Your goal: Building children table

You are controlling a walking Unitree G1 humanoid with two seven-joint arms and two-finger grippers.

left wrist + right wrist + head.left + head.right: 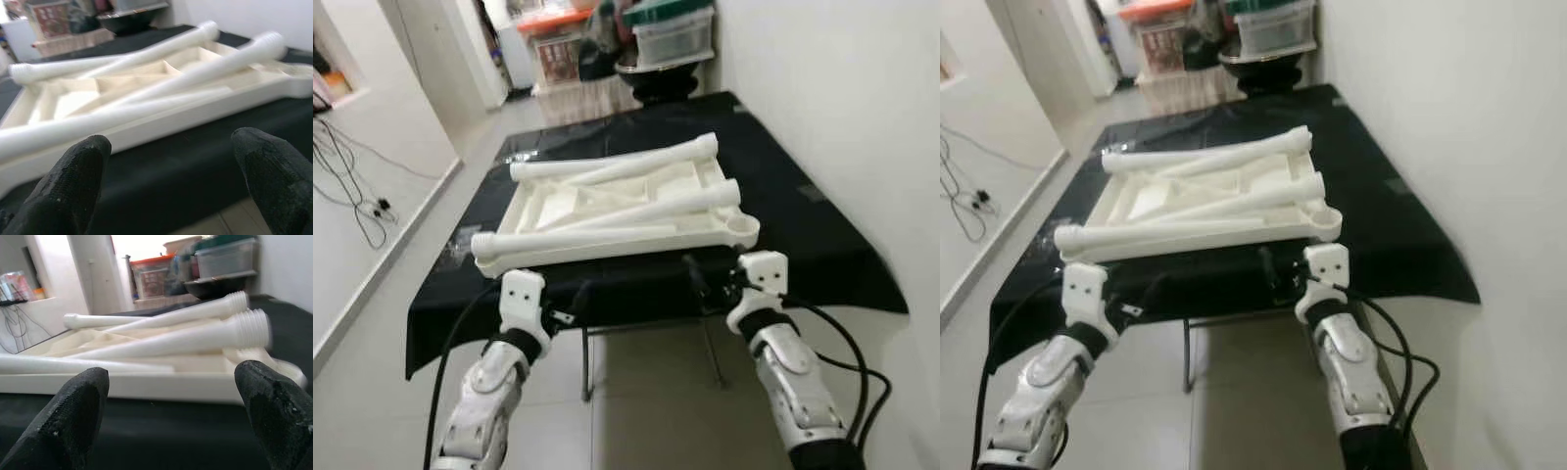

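Left eye view: both grippers are held low at the near edge of the bench, jaws apart, nothing gripped.

The white tabletop (607, 211) is seen lying upside down on the black-covered bench (803, 225), its ribbed underside facing up. Four white legs (636, 211) are laid loose across it, threaded ends pointing toward 2 o'clock. The left gripper (570, 311) is poised at 7 o'clock of the tabletop, just short of its near rim; its black fingers (73, 181) are spread wide in the left wrist view. The right gripper (700, 284) is placed at 5 o'clock, below the rounded corner socket, its fingers (274, 416) likewise spread. Storage boxes (671, 34) are stacked beyond the bench at 12 o'clock.
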